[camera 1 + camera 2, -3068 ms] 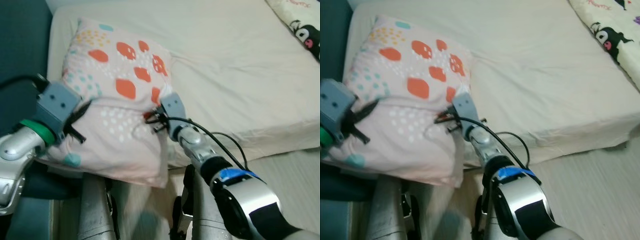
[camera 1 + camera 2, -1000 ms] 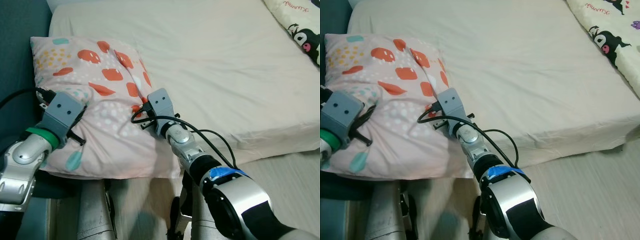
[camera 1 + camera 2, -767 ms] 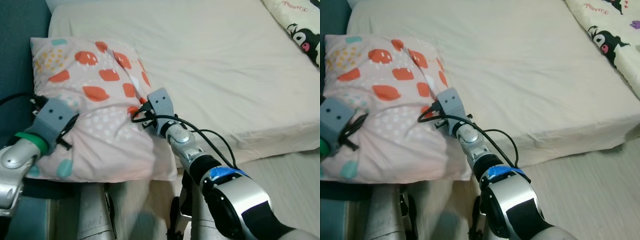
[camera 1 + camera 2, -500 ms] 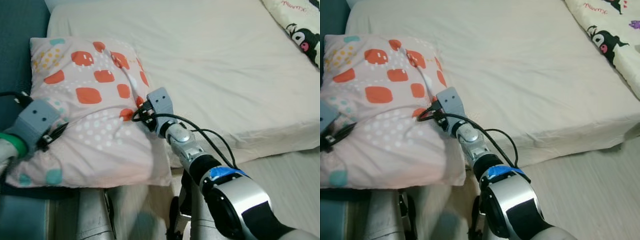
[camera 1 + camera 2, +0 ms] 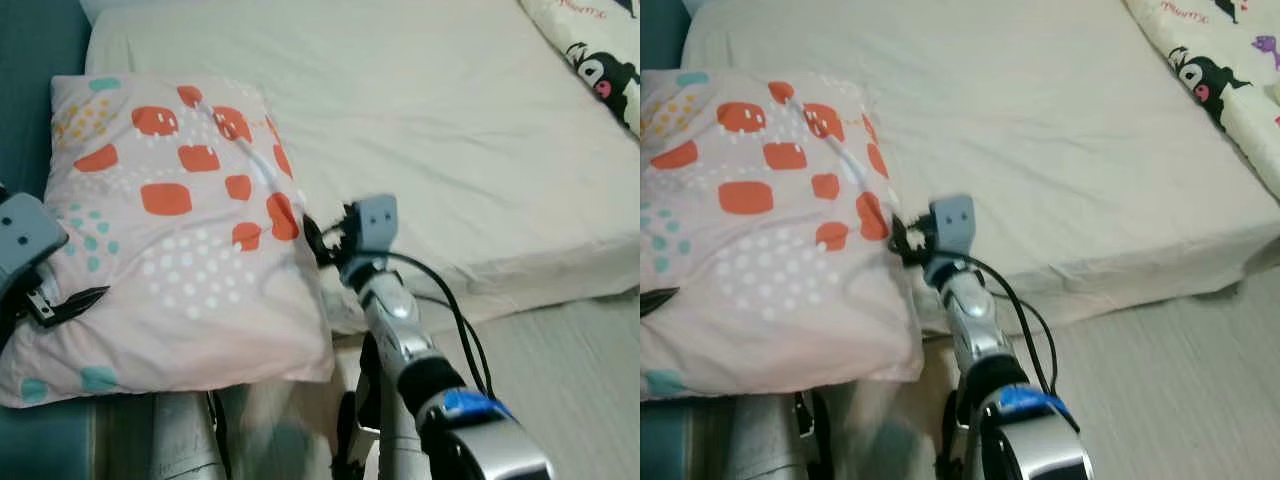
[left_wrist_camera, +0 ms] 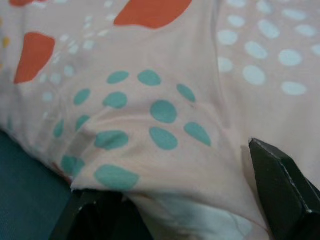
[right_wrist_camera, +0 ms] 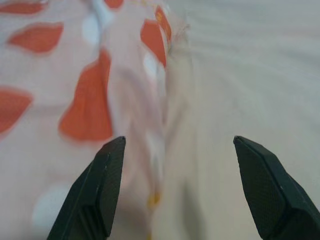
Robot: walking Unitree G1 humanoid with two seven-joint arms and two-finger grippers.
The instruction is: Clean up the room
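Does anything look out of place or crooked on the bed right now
Yes. The patterned pillow sits askew at the bed's near left corner, with its lower edge hanging past the mattress. The left hand is at its outer edge, and the open right hand is beside its inner edge.

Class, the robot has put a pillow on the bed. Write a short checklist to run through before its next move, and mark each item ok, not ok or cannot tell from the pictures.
1. Pillow lies on the bed: not ok; its near edge overhangs the mattress.
2. Right gripper free of the pillow: ok; fingers open at its right edge, nothing between them.
3. Left gripper free of the pillow: not ok; fabric lies between its open fingers.
4. Pillow lies flat: ok; patterned face up.
5. Cartoon blanket apart from the pillow: ok; at the far right of the bed.
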